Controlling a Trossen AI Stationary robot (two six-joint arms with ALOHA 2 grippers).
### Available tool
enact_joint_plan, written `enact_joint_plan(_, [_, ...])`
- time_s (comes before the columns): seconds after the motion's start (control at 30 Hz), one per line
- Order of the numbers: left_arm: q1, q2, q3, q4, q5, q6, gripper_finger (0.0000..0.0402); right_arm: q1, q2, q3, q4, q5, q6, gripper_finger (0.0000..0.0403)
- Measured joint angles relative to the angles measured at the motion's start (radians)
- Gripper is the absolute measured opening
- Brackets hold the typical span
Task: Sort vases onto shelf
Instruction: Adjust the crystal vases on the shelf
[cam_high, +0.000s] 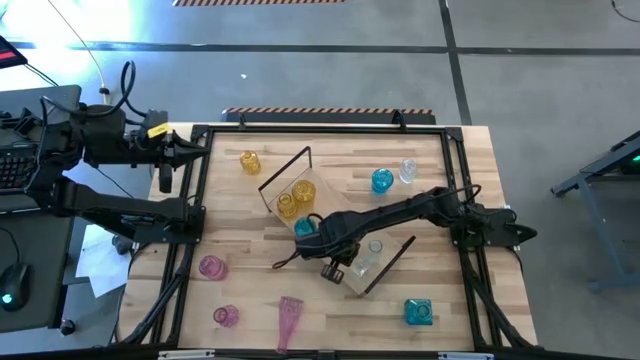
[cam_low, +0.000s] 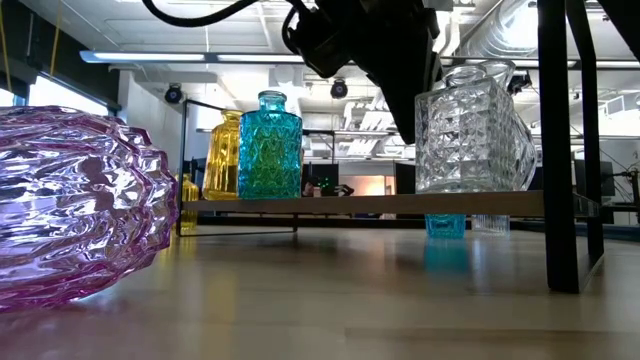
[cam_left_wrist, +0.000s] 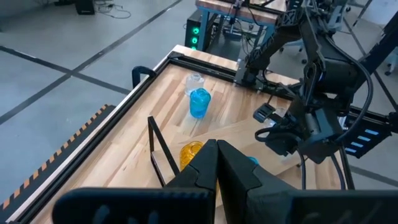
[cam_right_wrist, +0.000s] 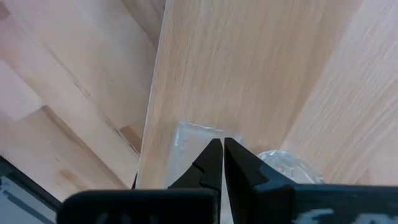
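While the right tool hangs shut and empty, a clear vase stands just beside it on the shelf. Five vases stand on the shelf: two yellow, one teal, two clear. Seven more sit on the desk.

Glossy faceted glass vases; matt, seemingly smooth light-wood shelf.

The long light-wood shelf with black metal end loops is lying diagonally mid-table. Standing on it are two amber-yellow glass vases, a teal-blue faceted glass vase and two clear cut-glass vases, in that order.
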Motion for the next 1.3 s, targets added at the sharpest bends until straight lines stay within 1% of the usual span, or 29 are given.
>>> enact_joint_plan(0.53, [0.0, 0.001, 0.0, 0.0, 0.001, 0.019, 0.0, 0.032, -0.002, 0.0, -0.016, -0.018, 0.067, 0.0])
enact_joint_plan(1.3, [0.0, 0.001, 0.0, 0.0, 0.007, 0.007, 0.0, 0.019, -0.002, 0.0, -0.076, 0.007, 0.04, 0.0])
